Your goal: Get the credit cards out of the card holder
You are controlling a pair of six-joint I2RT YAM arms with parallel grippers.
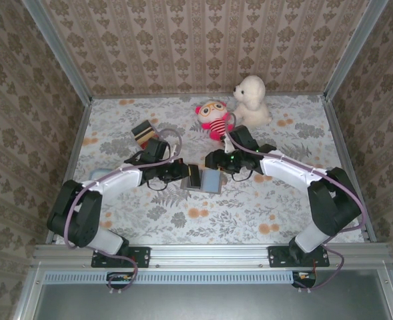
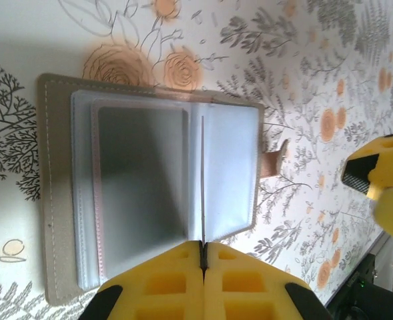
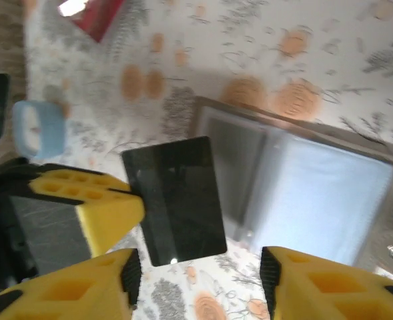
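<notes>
Our left gripper (image 2: 203, 248) is clamped on the dark card (image 3: 176, 200), edge-up over the open card holder (image 2: 229, 167) at centre frame. Our right gripper (image 3: 201, 265) gapes empty. We'd carry the card sideways, clear of the sleeves, toward the red card (image 3: 96, 13). A floral tablecloth (image 1: 249, 213) lies below, with wallpapered walls (image 1: 183, 40) around.

Lab booth: wallpapered walls (image 1: 203, 40), aluminium frame (image 1: 209, 252)

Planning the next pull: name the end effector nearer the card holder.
Left end effector: it pinches the dark card, edge-up over the card holder. Right end effector hangs open beside it, by the dark card.
</notes>
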